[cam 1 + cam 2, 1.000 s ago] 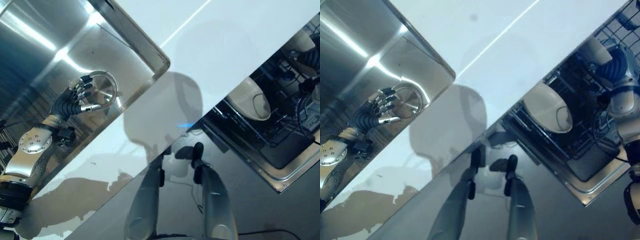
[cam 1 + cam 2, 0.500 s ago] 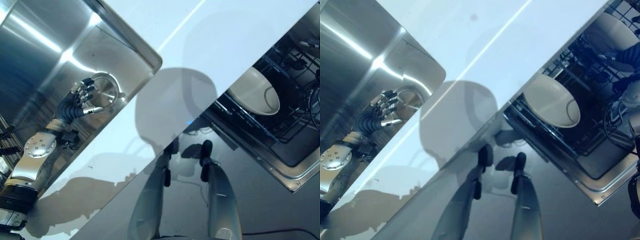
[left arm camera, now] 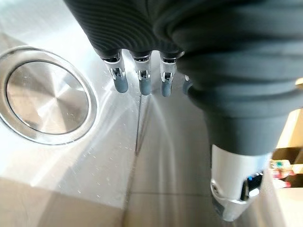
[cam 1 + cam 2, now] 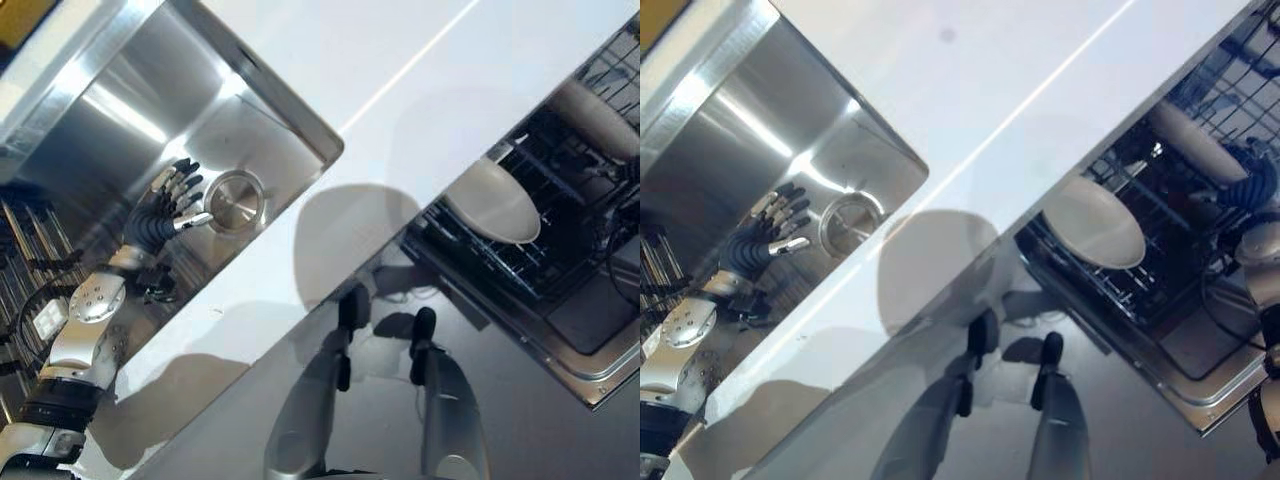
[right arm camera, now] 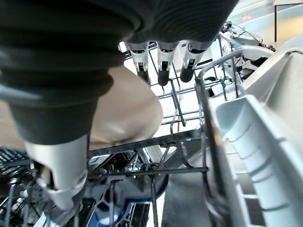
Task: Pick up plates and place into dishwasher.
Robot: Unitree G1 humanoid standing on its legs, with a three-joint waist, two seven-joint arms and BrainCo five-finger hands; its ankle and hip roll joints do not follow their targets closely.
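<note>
Two cream plates stand in the dishwasher's lower rack [image 4: 1160, 300]: a wide one [image 4: 1095, 222] near its front and a second one [image 4: 1195, 140] further back. My right hand [image 4: 1250, 182] is down in the rack beside the second plate [image 5: 125, 111]. In the right wrist view its fingers [image 5: 163, 71] are straight, and the plate shows past them, between fingers and thumb, with no finger curled round it. My left hand [image 4: 165, 205] is in the steel sink [image 4: 120, 110], open and holding nothing, its fingertips [image 3: 142, 82] just beside the round drain cover [image 3: 45, 101].
A white counter [image 4: 400, 80] runs between the sink and the open dishwasher. Wire tines [image 5: 180, 113] and a grey plastic holder [image 5: 255, 151] crowd the rack around my right hand. The dishwasher's steel door edge [image 4: 590, 375] juts out at the lower right.
The whole view has shifted as the head moved. My left hand's fingers, which overlapped the drain's rim, now sit just off it. My right hand stays beside the rear plate.
</note>
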